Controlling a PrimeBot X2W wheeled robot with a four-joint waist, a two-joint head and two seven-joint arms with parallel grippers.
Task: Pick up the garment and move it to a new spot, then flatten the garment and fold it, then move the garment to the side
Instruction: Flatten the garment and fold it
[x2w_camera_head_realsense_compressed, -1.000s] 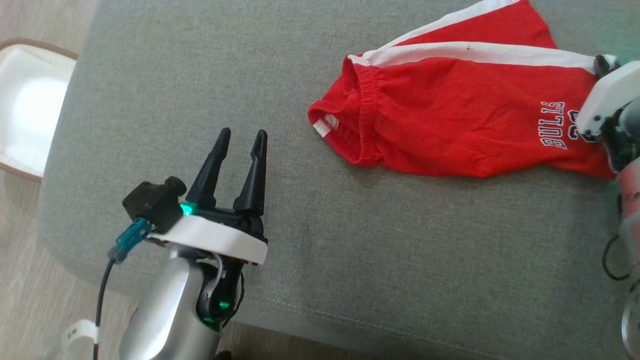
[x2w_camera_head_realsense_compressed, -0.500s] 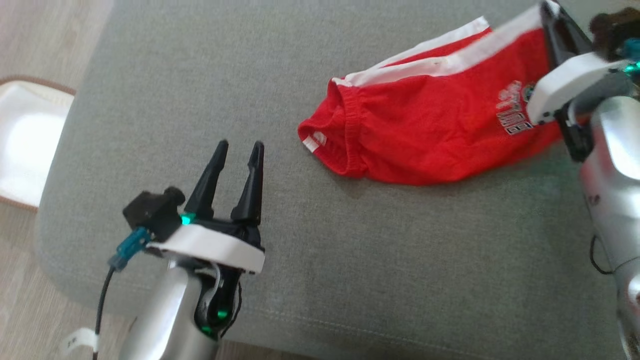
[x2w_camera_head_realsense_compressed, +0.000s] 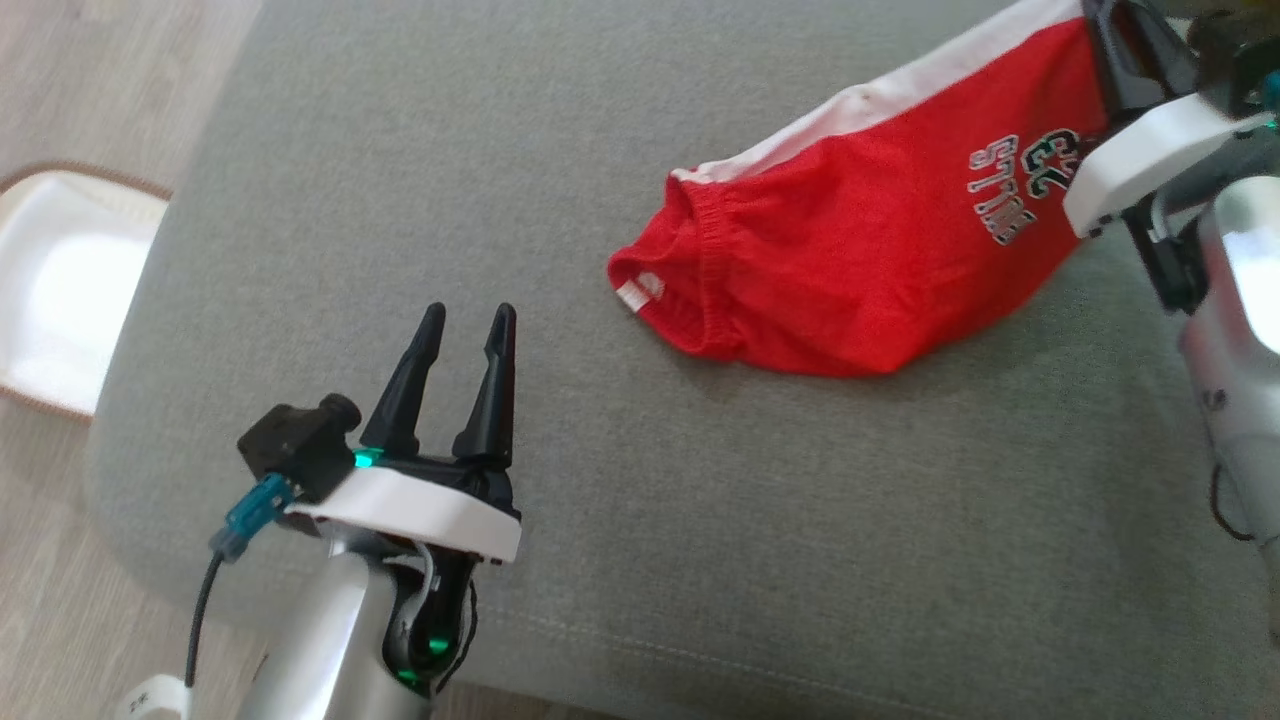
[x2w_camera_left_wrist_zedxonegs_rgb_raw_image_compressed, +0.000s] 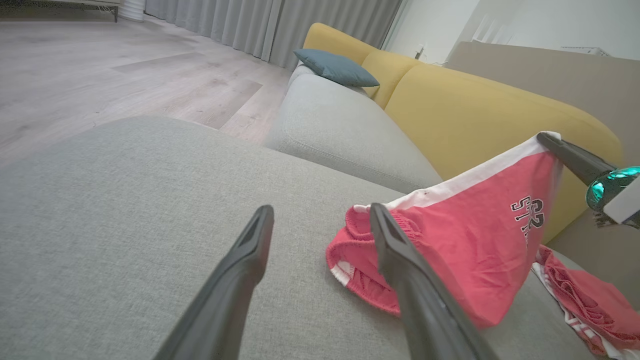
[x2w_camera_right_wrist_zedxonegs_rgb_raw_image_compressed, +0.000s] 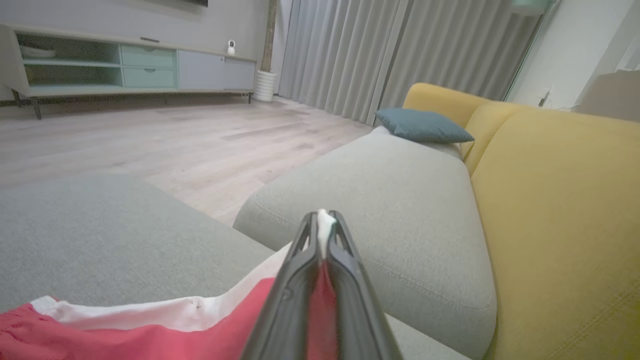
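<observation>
Head view, near first: left gripper (x2w_camera_head_realsense_compressed: 468, 315) jaws apart, empty, hovering over grey cushion (x2w_camera_head_realsense_compressed: 700, 560). Beyond it, red garment (x2w_camera_head_realsense_compressed: 850, 270): waistband end lying on cushion, far corner lifted. Right gripper (x2w_camera_right_wrist_zedxonegs_rgb_raw_image_compressed: 321, 220) clamped on white-trimmed corner. Risk: thin single-corner pinch, so fabric may slip out or bunch while dragged. Second red cloth (x2w_camera_left_wrist_zedxonegs_rgb_raw_image_compressed: 585, 295) close by, could snag. Containers: white brown-rimmed thing (x2w_camera_head_realsense_compressed: 60, 290) on floor, cannot tell if container, contents unclear.

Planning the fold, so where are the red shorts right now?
Head view, upper right: the red shorts hang from the right gripper, shut on their white-trimmed corner, waistband end resting on the grey cushion.
</observation>
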